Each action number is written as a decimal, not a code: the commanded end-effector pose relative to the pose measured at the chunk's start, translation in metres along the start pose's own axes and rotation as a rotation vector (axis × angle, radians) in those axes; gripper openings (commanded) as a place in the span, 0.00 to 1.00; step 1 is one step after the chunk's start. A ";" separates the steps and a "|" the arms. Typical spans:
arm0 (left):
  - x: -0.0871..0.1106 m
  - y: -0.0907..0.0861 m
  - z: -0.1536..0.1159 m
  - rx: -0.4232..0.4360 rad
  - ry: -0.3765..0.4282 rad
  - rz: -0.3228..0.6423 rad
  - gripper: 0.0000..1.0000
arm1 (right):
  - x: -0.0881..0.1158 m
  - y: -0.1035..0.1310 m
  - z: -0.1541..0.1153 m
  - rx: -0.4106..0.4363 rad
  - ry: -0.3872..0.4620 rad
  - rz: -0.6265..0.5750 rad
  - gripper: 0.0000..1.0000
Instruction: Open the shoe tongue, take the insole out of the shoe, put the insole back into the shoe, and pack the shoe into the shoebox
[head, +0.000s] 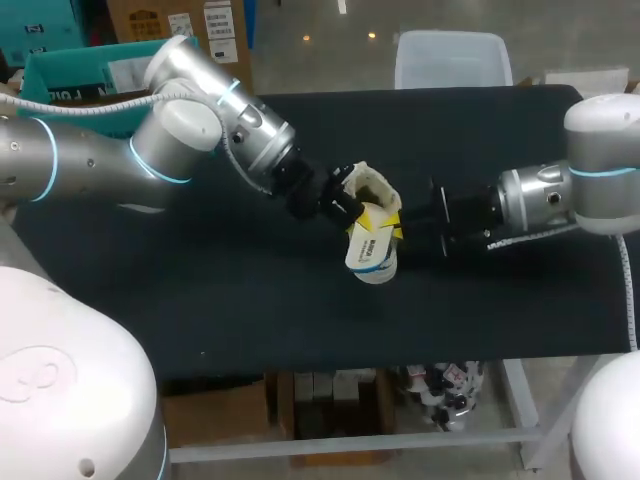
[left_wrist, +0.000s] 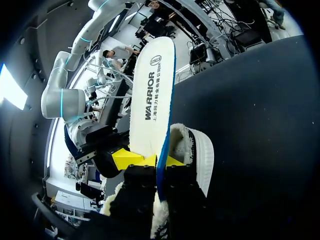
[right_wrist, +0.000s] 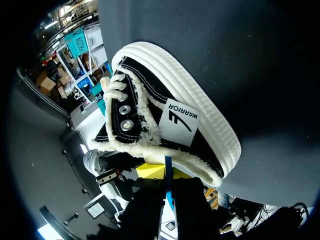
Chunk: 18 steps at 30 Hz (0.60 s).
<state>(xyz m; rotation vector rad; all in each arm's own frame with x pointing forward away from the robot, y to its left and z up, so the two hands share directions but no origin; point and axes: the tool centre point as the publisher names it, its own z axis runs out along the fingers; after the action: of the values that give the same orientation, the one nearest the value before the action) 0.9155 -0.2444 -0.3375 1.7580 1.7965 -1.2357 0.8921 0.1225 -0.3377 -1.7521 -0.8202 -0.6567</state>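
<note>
A white insole (head: 368, 252) with a blue edge hangs in the air over the middle of the black table. My left gripper (head: 350, 208) is shut on one end of it. In the left wrist view the insole (left_wrist: 152, 90) runs out ahead from between the yellow tips of the left gripper (left_wrist: 152, 161). My right gripper (head: 400, 225) comes in from the other side. In the right wrist view the insole's thin blue edge (right_wrist: 168, 167) sits between the shut fingers of the right gripper (right_wrist: 167, 172). The black shoe (right_wrist: 165, 105), with a white sole and fleecy lining, has its opening right at the gripped end of the insole (head: 375, 185).
The black table cloth (head: 200, 280) stretches bare to the left and front of the grippers. A teal box (head: 70, 70) stands at the back left corner. A translucent white bin (head: 455, 55) is at the back edge.
</note>
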 end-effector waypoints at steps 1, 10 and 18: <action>0.006 0.018 0.003 0.018 -0.011 -0.010 0.00 | 0.007 0.007 0.007 0.004 -0.020 0.008 0.00; 0.013 0.023 0.002 0.021 -0.042 -0.030 0.00 | 0.008 0.010 0.009 -0.004 -0.024 0.022 0.00; 0.012 0.019 0.002 0.027 -0.055 -0.027 0.00 | 0.005 -0.001 0.002 -0.021 -0.005 0.015 0.56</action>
<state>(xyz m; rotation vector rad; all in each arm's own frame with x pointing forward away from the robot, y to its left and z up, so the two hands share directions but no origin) 0.9274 -0.2391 -0.3492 1.7045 1.7934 -1.3028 0.9043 0.1282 -0.3395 -1.7640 -0.8115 -0.6396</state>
